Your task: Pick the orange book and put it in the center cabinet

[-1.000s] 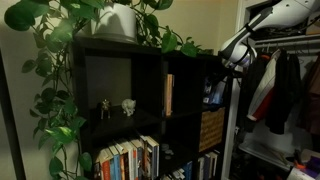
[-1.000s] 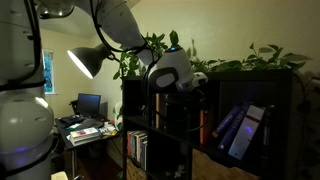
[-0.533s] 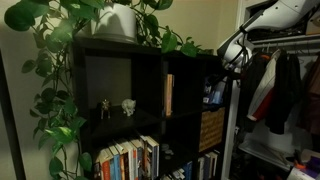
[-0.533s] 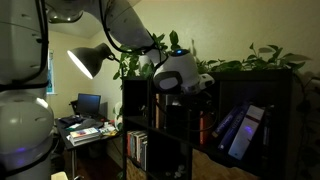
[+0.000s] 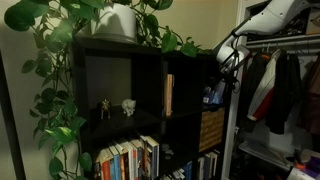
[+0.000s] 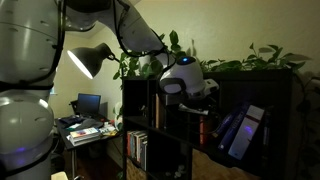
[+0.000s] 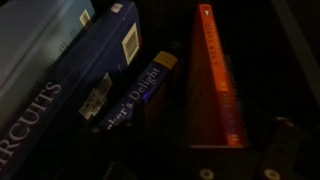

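The orange book (image 7: 215,80) stands upright in the shelf compartment with the blue books (image 7: 95,70); in the wrist view its bright spine is just right of them. It shows as a reddish sliver in an exterior view (image 6: 203,125). My gripper (image 7: 190,172) is close in front of this compartment, its fingers dim at the bottom edge, apart and empty. It also shows in both exterior views (image 5: 224,66) (image 6: 203,96). The center cabinet (image 5: 188,105) is dark and holds one thin tan upright book (image 5: 168,95).
A wider compartment holds two small figurines (image 5: 115,107). Rows of books (image 5: 130,160) fill the lower shelf. Leafy plants (image 5: 60,60) hang over the shelf top. Clothes (image 5: 280,90) hang beside the shelf. A desk with a lamp (image 6: 85,62) stands behind.
The arm has moved the gripper closer to the shelf front at the blue-book compartment. Nothing on the shelf has moved.
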Controlling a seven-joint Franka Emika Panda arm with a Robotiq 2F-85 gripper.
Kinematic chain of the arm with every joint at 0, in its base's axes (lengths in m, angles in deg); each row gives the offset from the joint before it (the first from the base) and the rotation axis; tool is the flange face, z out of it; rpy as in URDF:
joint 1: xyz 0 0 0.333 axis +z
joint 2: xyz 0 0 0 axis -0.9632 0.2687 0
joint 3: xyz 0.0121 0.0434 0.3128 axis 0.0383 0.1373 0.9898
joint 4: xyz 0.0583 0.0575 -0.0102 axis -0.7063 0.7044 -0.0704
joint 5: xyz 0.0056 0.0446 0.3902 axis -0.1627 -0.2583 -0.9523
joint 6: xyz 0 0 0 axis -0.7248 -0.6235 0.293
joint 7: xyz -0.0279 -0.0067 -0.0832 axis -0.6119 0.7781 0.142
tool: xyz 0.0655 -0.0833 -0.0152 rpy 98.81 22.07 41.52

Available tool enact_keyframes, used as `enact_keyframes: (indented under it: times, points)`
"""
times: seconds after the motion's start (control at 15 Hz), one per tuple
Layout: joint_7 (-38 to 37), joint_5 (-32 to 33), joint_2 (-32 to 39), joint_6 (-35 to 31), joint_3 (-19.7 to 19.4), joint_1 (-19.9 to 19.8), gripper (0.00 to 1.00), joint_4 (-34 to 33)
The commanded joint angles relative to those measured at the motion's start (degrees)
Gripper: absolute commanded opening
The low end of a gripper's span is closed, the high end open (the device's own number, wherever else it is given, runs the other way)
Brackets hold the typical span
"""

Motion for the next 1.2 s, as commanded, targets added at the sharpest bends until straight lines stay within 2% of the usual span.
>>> enact_keyframes:
  times: [0.0,0.33,0.47,0.8,1.07,1.13]
  points:
    - [4.4,-4.85,2.12,0.69,0.89,-1.01,1.0,-2.9]
    - [7.24,-9.29,4.8,1.48,1.62,-1.0,1.0,-5.8]
    - [8.04,-10.25,5.52,1.48,1.88,-0.98,0.73,-6.5]
    - [8.9,-11.38,6.38,1.97,2.15,-1.09,0.39,-6.98]
    - [6.32,-8.27,5.28,1.14,1.1,-0.27,0.12,-4.81]
    - [6.24,-7.91,5.01,1.28,0.99,-0.27,0.09,-4.54]
